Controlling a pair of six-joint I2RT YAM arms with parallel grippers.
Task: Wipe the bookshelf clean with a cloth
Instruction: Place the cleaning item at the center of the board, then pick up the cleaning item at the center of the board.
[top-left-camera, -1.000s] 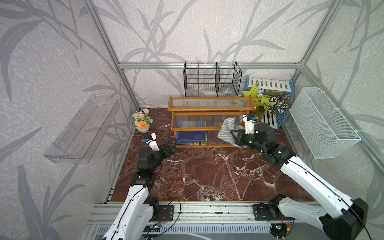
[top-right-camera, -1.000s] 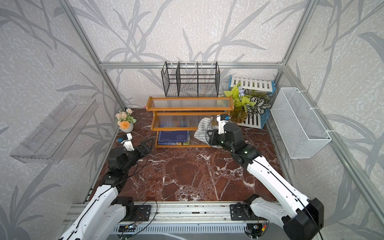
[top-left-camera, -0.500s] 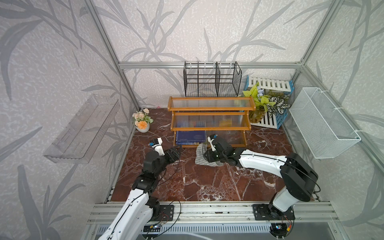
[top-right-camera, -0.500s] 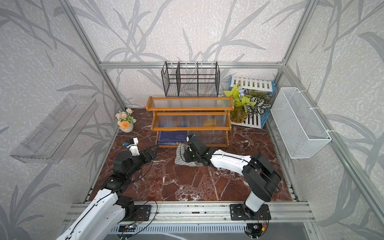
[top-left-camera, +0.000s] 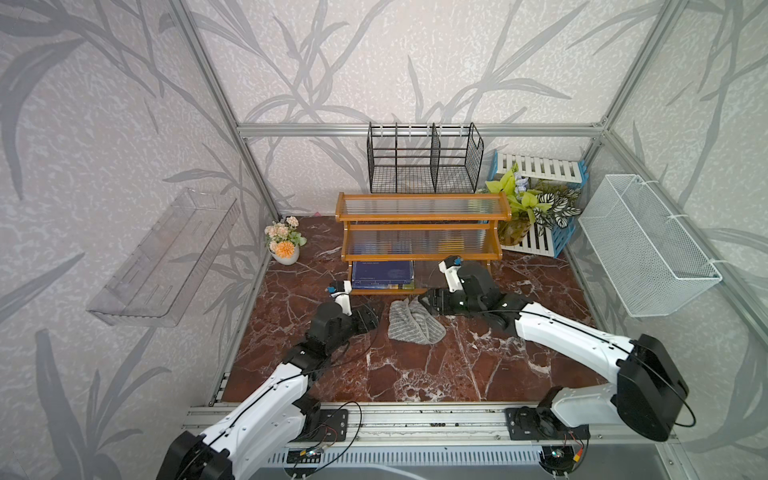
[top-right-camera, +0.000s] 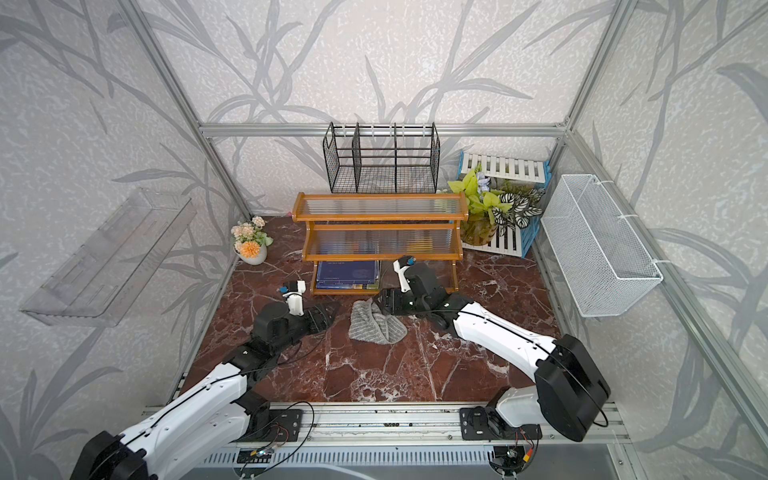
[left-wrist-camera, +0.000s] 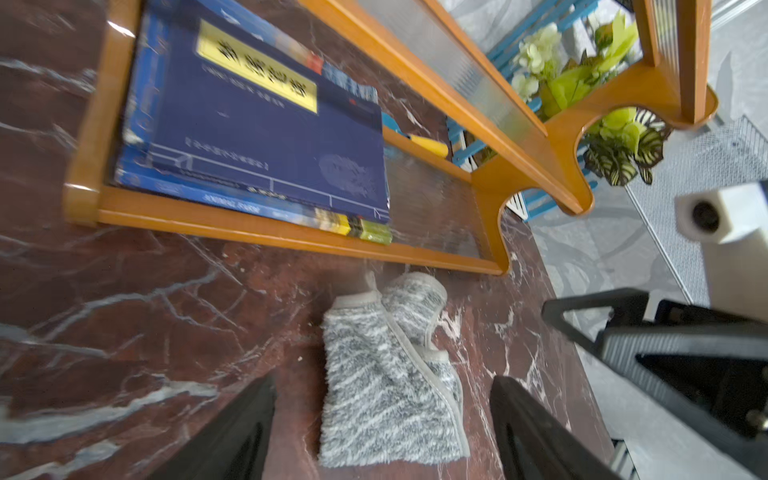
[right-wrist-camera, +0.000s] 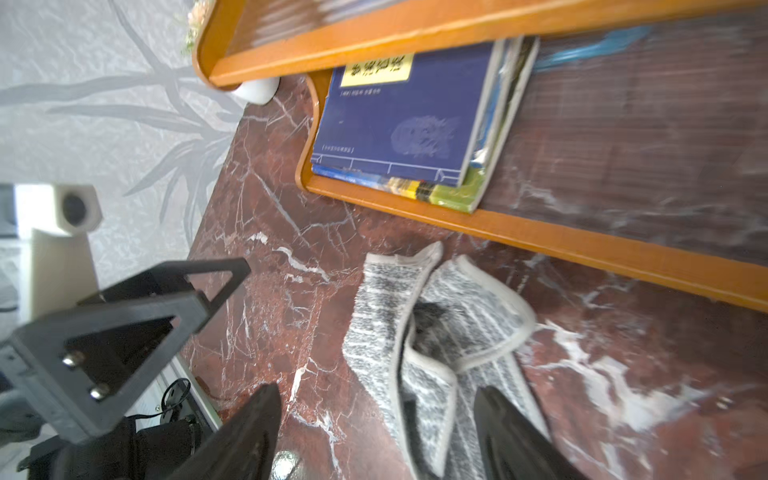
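The grey and white striped cloth (top-left-camera: 413, 322) (top-right-camera: 374, 326) lies crumpled on the marble floor just in front of the bookshelf (top-left-camera: 424, 217) (top-right-camera: 380, 217), an orange-framed stepped shelf with ribbed clear panels. My right gripper (top-left-camera: 426, 301) (right-wrist-camera: 376, 390) is open at the cloth's right edge, its fingers low on either side of a fold of the cloth (right-wrist-camera: 432, 332). My left gripper (top-left-camera: 372, 318) (left-wrist-camera: 382, 384) is open just left of the cloth (left-wrist-camera: 386, 382), pointing at it and not touching it. The two grippers face each other across the cloth.
A stack of blue books (top-left-camera: 382, 274) lies on the shelf's lowest tier. A flower pot (top-left-camera: 284, 243) stands at back left. A black wire rack (top-left-camera: 424, 162) is behind the shelf, and a plant with a slatted crate (top-left-camera: 536, 208) at back right. A white wire basket (top-left-camera: 648, 245) hangs on the right wall.
My right arm came down from the shelf's right end with the cloth, laid it on the floor and opened. My left gripper moved right, toward the cloth.
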